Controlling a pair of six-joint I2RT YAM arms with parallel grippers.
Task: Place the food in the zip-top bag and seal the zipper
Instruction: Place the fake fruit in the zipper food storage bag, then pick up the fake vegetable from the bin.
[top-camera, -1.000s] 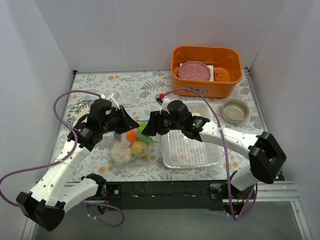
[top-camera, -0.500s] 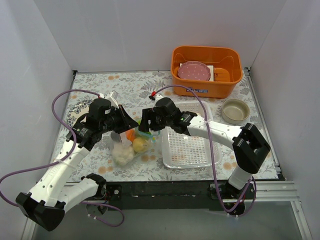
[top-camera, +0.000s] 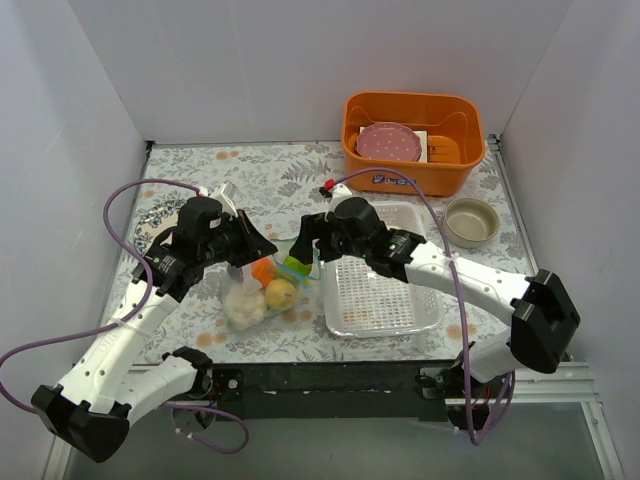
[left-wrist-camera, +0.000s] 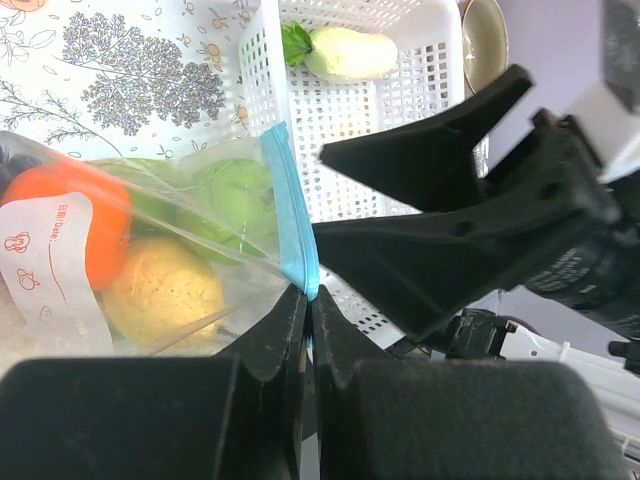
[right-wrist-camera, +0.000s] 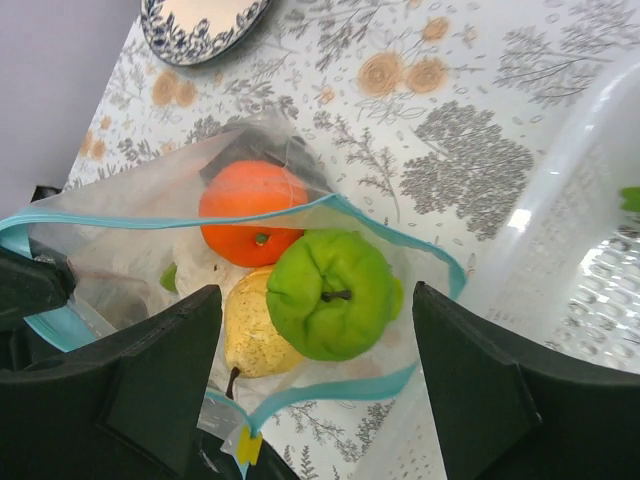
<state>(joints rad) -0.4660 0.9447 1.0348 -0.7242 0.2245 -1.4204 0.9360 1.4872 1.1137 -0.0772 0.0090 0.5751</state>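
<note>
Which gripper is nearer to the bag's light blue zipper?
Left. The left gripper is shut on one end of the zipper, touching it. The right gripper hangs open above the green pepper in the open mouth, seemingly clear of the strip.

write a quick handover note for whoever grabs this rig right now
The left gripper is shut on the zipper at one end of the zip-top bag, holding its mouth up.
The right gripper is open over the mouth, holding nothing.
Done: orange, pear and green pepper are in the bag.
Left: the white radish lies in the perforated tray; bag it, then seal the open zipper.
</note>
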